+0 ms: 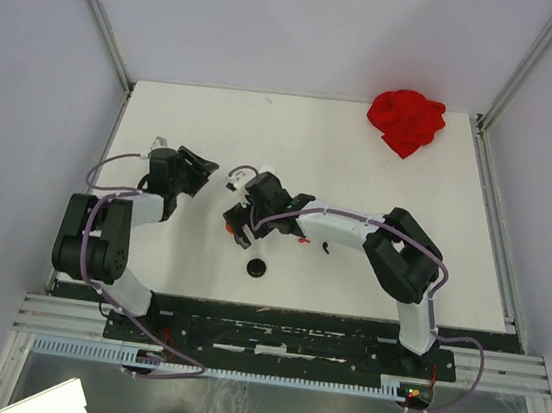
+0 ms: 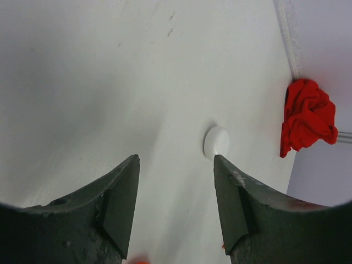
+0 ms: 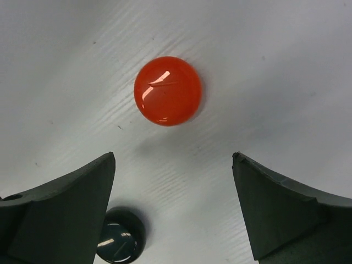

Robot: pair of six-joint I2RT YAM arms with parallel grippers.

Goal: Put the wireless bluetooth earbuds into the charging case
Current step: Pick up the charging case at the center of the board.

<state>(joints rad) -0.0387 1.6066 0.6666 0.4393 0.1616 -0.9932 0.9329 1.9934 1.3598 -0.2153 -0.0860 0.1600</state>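
Under my right gripper point(image 3: 174, 159) lies a glossy round red charging case point(image 3: 168, 91), just beyond the open fingertips, with nothing between them. A round black case point(image 3: 121, 235) sits beside the left finger, partly hidden by it. My left gripper point(image 2: 176, 159) is open and empty, and a round white case point(image 2: 216, 142) lies just past its right fingertip. In the top view the left gripper point(image 1: 200, 169) and right gripper point(image 1: 238, 222) are near each other at mid-table. A tiny red earbud point(image 1: 302, 240) and a tiny black earbud point(image 1: 325, 248) lie beside the right arm.
A crumpled red cloth point(image 1: 405, 122) lies in the far right corner, also in the left wrist view as the red cloth point(image 2: 308, 116). The black case point(image 1: 256, 268) sits in front of the right gripper. Walls enclose the white table point(image 1: 360, 177).
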